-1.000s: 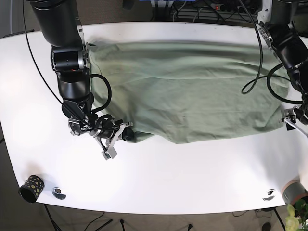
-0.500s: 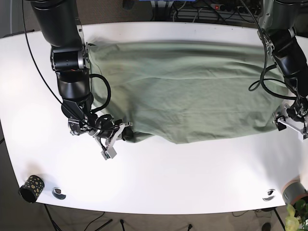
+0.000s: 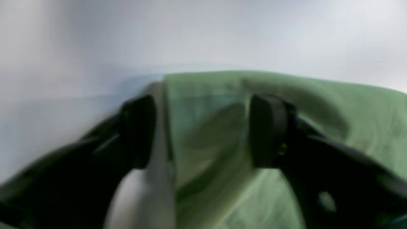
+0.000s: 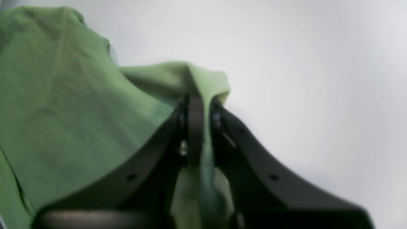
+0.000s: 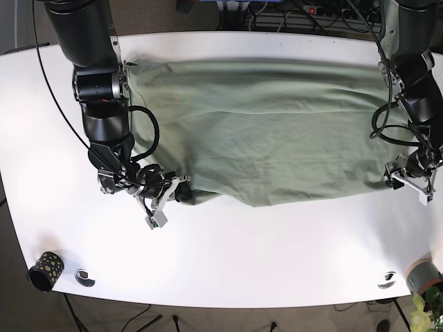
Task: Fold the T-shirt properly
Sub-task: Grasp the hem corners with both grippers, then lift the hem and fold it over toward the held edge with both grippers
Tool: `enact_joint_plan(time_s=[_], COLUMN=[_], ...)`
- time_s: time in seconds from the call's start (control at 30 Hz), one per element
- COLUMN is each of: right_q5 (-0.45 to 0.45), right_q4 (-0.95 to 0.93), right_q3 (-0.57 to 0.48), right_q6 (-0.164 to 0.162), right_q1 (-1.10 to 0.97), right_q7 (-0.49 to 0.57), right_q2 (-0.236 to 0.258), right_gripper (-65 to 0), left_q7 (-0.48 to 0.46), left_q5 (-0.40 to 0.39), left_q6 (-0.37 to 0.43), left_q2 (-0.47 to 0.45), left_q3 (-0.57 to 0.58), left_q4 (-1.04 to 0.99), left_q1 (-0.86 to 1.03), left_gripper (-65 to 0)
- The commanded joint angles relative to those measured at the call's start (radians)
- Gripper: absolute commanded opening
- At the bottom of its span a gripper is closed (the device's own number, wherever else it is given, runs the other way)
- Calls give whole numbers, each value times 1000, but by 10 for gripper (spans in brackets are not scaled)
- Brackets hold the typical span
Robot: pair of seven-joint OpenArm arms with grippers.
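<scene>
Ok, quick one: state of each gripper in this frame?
Left gripper: open, jaws straddling the edge of the T-shirt, not clamped on it.
Right gripper: shut on the T-shirt, a fold of cloth pinched between the jaws.

Desk [image 5: 277,242]: I see a white top with rounded corners, filling most of the base view.
Near-left corner: I see a small dark cup with yellow spots [image 5: 45,270], lying tilted at the desk's edge.
Beside that cup: a small dark-and-white round fitting [image 5: 84,277], just to its right.
Near-right corner: a matching fitting [image 5: 387,280], and a grey pot [image 5: 423,275] at the edge.
Plant [image 5: 422,311]: pale green leaves below the grey pot.
Far edge: I make out cables and power strips [image 5: 291,10] behind the desk.
</scene>
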Motion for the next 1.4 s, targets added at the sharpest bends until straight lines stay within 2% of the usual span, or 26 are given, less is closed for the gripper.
enact_joint_plan(time_s=[0.0,0.1,0.17,0.33,0.4,0.63,0.87,1.17,1.37], right_q5=[20,16,16,16,16,16,23,18,26], right_q4=[22,92,138,218,243,367,533,815,993], right_q3=[3,3,3,2,3,6,8,140,190], right_q6=[10,10,10,10,10,10,10,10,10], right_q1=[41,33,19,7,7,-7,-62,-206,-320], right_q7=[22,22,18,8,-33,-104,-180,-322,-409], right_q2=[7,7,7,9,32,58,81,89,86], right_gripper=[-650,-650,-650,-650,-650,-650,-650,-650,-650], left_q7=[-16,-54,-66,-62,-57,26,83,84,129], left_q5=[1,1,1,-1,-1,-1,-5,-7,-7], left_q6=[-4,-4,-6,-7,-12,-110,-150,-191,-211], left_q2=[-18,-18,-18,-18,-17,-12,-12,-12,-12], left_q3=[-1,1,1,1,1,1,-2,-4,-8], left_q4=[6,9,10,107,197,386,464,575,658], left_q1=[-12,-11,-12,-8,3,29,34,147,236], left_gripper=[-411,-604,-650,-650,-650,-650,-650,-650,-650])
